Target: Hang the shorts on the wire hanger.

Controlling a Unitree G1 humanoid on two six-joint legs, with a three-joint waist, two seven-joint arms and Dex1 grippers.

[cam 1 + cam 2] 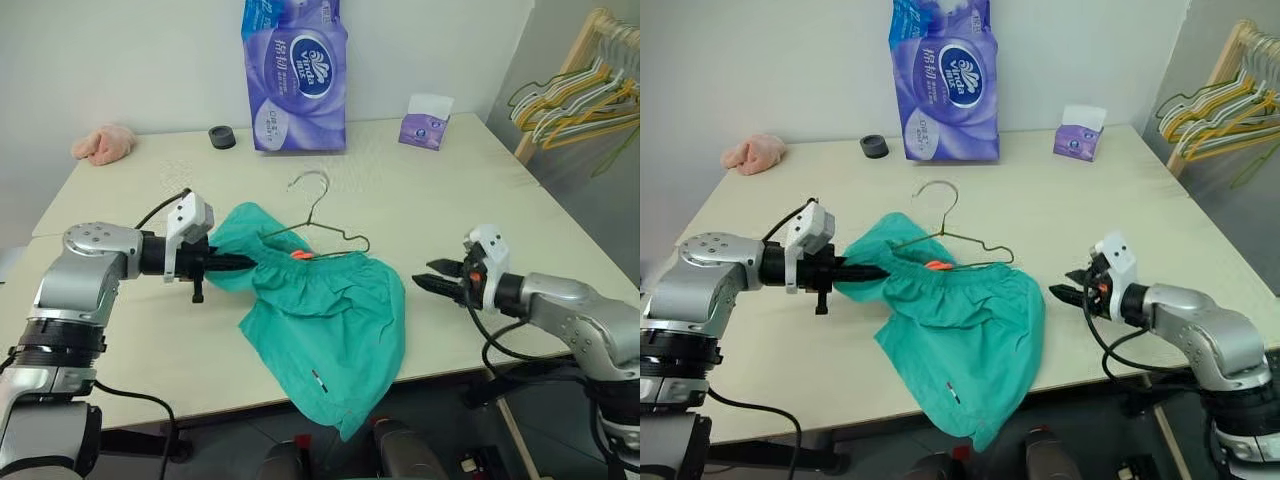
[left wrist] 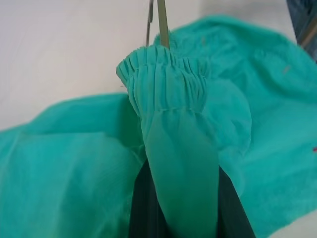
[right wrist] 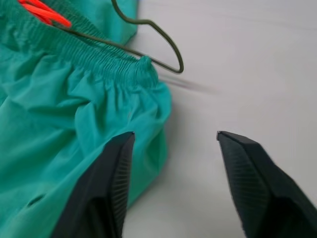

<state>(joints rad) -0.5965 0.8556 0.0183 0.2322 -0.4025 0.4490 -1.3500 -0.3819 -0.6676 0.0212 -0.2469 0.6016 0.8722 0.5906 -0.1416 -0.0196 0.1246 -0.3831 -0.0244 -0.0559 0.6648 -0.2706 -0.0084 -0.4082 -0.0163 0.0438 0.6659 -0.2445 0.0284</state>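
The teal-green shorts (image 1: 330,310) lie crumpled near the table's front edge, one leg drooping over it. The wire hanger (image 1: 316,207) stands up out of the waistband with its hook off the table. Its lower wire runs under the gathered waistband by the orange tag (image 1: 301,255), and one bent end (image 3: 171,47) pokes out at the right. My left gripper (image 1: 245,263) is shut on the waistband's left end (image 2: 166,74), lifting it slightly. My right gripper (image 1: 424,274) stands open just right of the shorts, nothing between its fingers (image 3: 114,183).
A purple toilet-paper pack (image 1: 295,75), a small tissue box (image 1: 427,122), a black round cap (image 1: 222,137) and a pink cloth lump (image 1: 104,144) sit along the table's back. A wooden rack of yellow and pale green hangers (image 1: 580,95) stands at the far right.
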